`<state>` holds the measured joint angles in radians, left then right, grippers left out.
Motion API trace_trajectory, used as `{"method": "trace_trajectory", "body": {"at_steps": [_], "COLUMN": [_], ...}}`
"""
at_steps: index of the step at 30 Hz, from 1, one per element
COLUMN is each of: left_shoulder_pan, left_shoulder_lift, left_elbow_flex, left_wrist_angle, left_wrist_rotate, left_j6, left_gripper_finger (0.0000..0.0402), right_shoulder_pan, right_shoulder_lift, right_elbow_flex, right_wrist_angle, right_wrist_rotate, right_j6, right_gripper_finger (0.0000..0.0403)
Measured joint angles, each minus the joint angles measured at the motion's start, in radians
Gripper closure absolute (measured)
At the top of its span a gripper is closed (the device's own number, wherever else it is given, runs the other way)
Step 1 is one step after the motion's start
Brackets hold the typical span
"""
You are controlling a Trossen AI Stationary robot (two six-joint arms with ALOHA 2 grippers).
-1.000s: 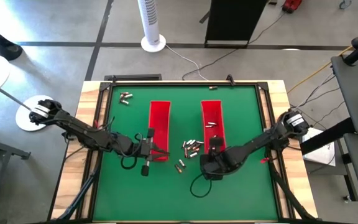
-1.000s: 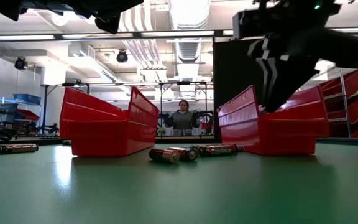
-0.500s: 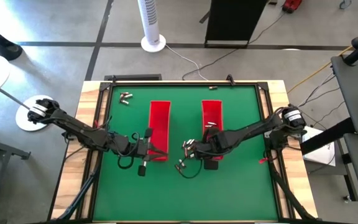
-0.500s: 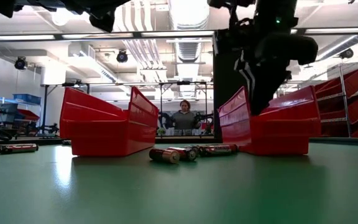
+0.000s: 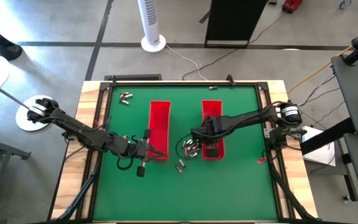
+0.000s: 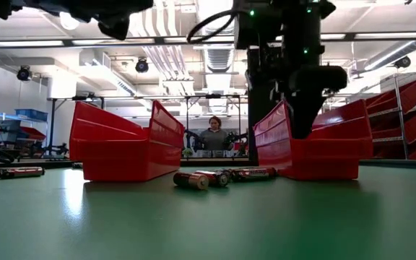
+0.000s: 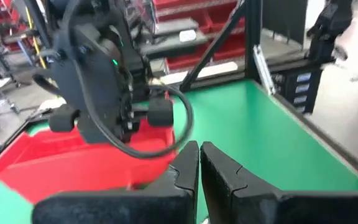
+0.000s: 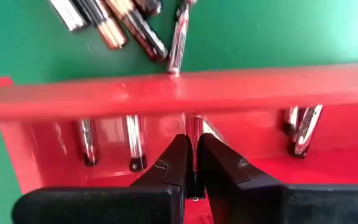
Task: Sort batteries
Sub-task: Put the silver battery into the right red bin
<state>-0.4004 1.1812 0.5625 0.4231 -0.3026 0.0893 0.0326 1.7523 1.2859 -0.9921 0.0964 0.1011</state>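
Two long red trays (image 5: 159, 121) (image 5: 211, 112) lie side by side on the green mat. Loose batteries (image 5: 189, 147) lie in a heap between their near ends, and a couple more (image 5: 179, 167) lie nearer. My right gripper (image 8: 195, 146) points down over the right tray (image 8: 241, 93), shut with nothing in it. Several batteries (image 8: 132, 140) lie on that tray's floor. My left gripper (image 7: 199, 155) hovers shut and almost level at the left tray's near end (image 5: 161, 152), with nothing in it. My right gripper holds nothing between its two fingertips, coming from above and pointing down. A battery's silvery body shows in the narrow gap past the tips, running along the fingers. It lies on the right tray's floor. The fingers hide part of it.
A few batteries (image 5: 125, 96) lie near the mat's far left corner, and two lie at the left in the low view (image 6: 9, 172). A wooden frame (image 5: 92, 124) borders the mat. A person sits in the room beyond the far edge (image 6: 211, 137).
My right gripper has gone toward the table's far edge and a little leftward, from near the right tray's near end to above the tray's inside. Its wrist has turned somewhat, and its fingers have stayed shut.
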Motion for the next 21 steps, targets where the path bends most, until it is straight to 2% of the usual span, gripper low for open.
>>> {"method": "trace_trajectory", "body": {"at_steps": [4, 10, 17, 21], "left_shoulder_pan": [0.000, 0.000, 0.000, 0.000], "left_shoulder_lift": [-0.022, -0.074, -0.087, -0.071], "left_elbow_flex": [0.000, 0.042, 0.142, 0.178], "left_wrist_angle": [-0.021, -0.053, -0.259, -0.296], "left_wrist_rotate": [-0.002, -0.004, -0.001, 0.006], "left_j6": [0.031, 0.085, 0.112, 0.131], "left_gripper_finger": [0.0402, 0.0402, 0.0402, 0.0402], "right_shoulder_pan": [-0.034, -0.026, -0.022, -0.022], "right_shoulder_lift": [0.027, 0.078, 0.080, 0.080], "right_elbow_flex": [-0.018, -0.046, -0.064, -0.064], "right_wrist_angle": [0.031, 0.042, 0.154, 0.159], "right_wrist_rotate": [-0.061, -0.081, -0.070, -0.076], "right_j6": [-0.033, 0.009, 0.007, 0.010], "right_gripper_finger": [0.0374, 0.0374, 0.0374, 0.0374]}}
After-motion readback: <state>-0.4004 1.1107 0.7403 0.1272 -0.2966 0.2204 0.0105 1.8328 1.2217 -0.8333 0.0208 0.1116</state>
